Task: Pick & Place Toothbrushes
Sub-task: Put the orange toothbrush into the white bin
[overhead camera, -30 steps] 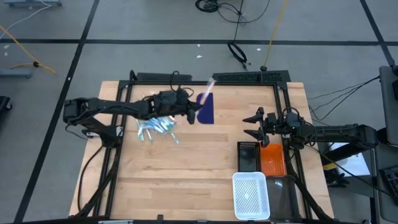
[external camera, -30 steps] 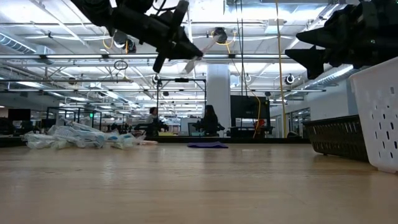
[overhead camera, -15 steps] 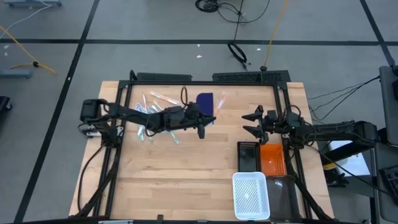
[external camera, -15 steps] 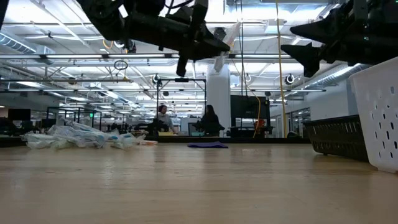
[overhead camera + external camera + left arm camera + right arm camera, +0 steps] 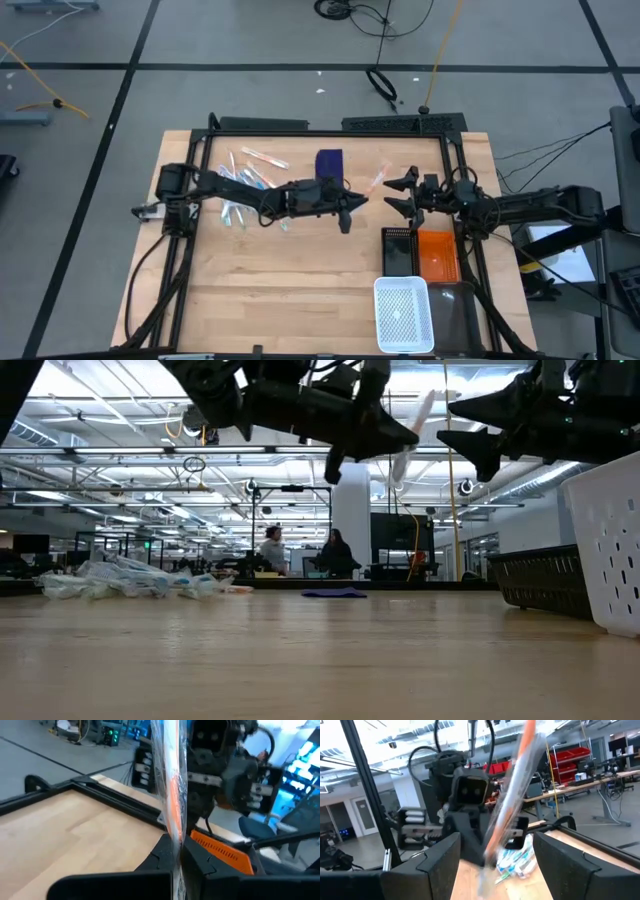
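The left arm is stretched out long and high over the middle of the table (image 5: 250, 300), and the left gripper (image 5: 358, 197) is pinched tight on one orange toothbrush (image 5: 377, 180) in a clear wrapper, held up in the air. The right gripper (image 5: 397, 193) sits just beside it near the right edge, fingers spread wide, facing that toothbrush. Since a second ago the left arm has reached much farther right, away from the pile of toothbrushes (image 5: 245, 190) near the left edge.

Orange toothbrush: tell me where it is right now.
The orange toothbrush is held in the air by the left gripper, between the blue pad and the open right gripper.
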